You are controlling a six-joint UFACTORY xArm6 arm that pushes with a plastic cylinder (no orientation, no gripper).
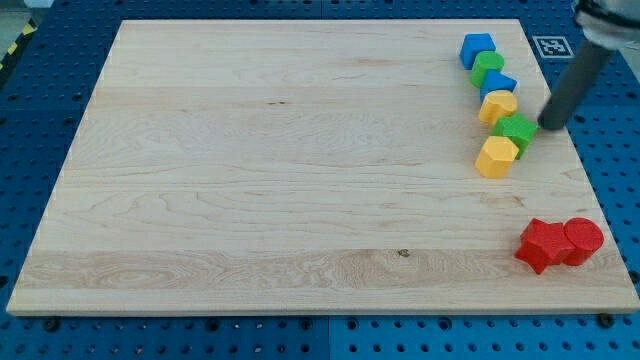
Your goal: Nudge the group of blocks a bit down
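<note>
Dark rod ending in my tip, bare of any fingers to open or close, just right of the green star block, near but seemingly not touching. Leftward and up from that star: yellow block, blue block, green block, blue cube; below-left, yellow hexagon block. Well below, two red blocks. Step judged: approach only. Next: reposition above the blue cube, then push downward.

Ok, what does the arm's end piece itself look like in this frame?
A straight, smooth, dark grey cylindrical rod, widening into a lighter grey collar at the view's top right corner. No cables or markings show on it. My tip is plain and blunt, with no hand or pads attached.
</note>
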